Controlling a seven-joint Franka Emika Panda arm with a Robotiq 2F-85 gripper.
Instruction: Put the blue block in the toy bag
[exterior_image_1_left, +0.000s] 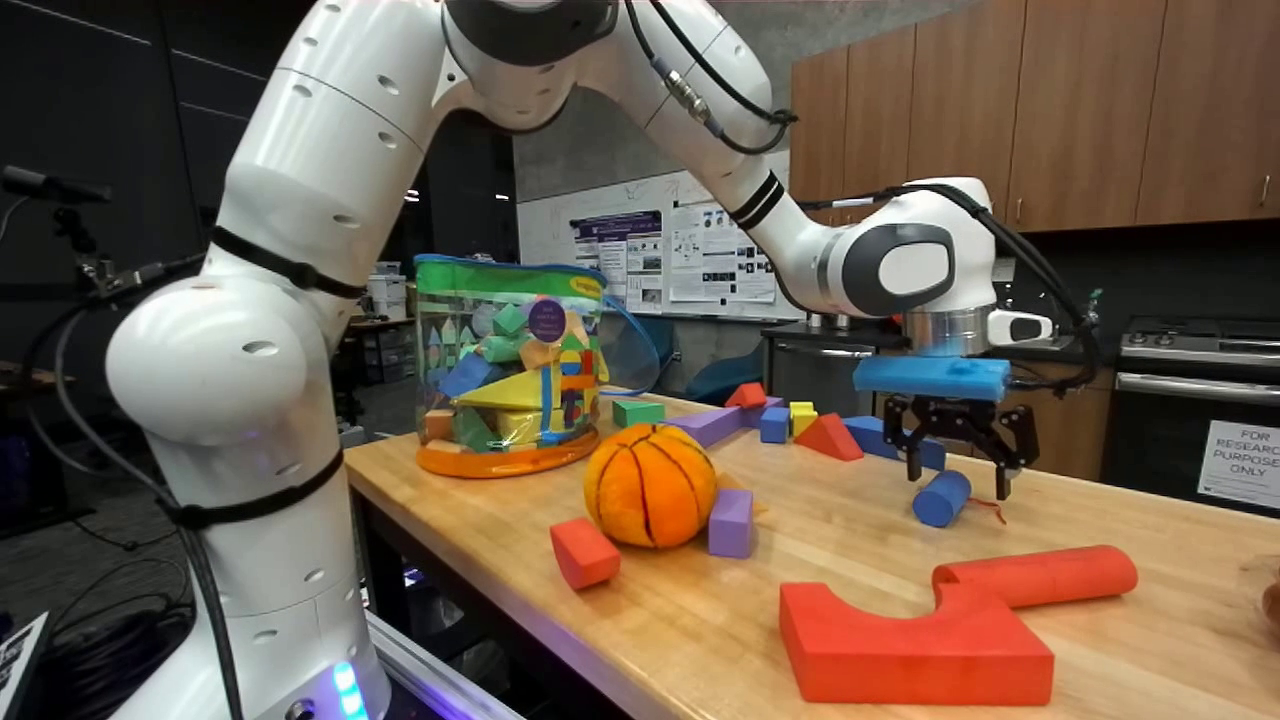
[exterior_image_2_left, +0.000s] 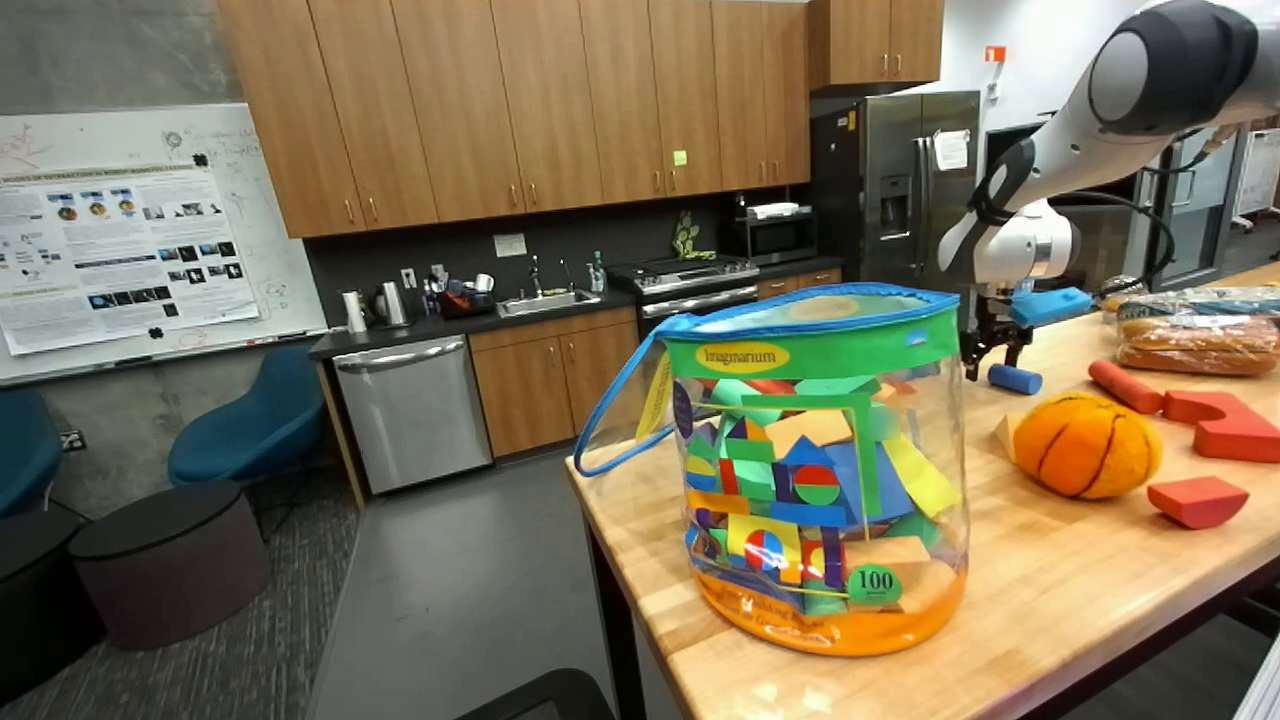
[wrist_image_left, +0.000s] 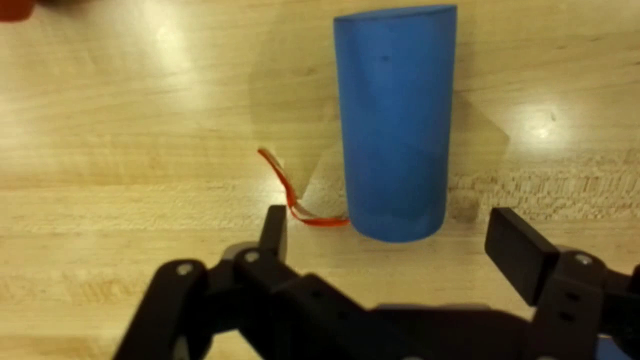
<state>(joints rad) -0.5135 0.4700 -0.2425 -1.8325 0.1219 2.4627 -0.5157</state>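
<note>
The blue block (exterior_image_1_left: 942, 498) is a small cylinder lying on its side on the wooden table; it also shows in an exterior view (exterior_image_2_left: 1014, 379) and in the wrist view (wrist_image_left: 397, 125). My gripper (exterior_image_1_left: 958, 484) is open above it, fingers pointing down. In the wrist view the open fingers (wrist_image_left: 387, 230) stand on either side of the block's near end, apart from it. The toy bag (exterior_image_2_left: 815, 360) is see-through with green edging, an orange base and many coloured blocks inside; it stands at the table end, also in an exterior view (exterior_image_1_left: 508, 468). Its blue-edged lid looks partly unzipped.
An orange ball (exterior_image_1_left: 650, 487), a purple block (exterior_image_1_left: 731, 523) and a red half-round block (exterior_image_1_left: 584, 552) lie between bag and gripper. A red arch (exterior_image_1_left: 915, 650) and red cylinder (exterior_image_1_left: 1040, 576) lie nearby. A red ribbon (wrist_image_left: 320, 221) touches the blue block. A blue bar (exterior_image_1_left: 893, 442) lies behind.
</note>
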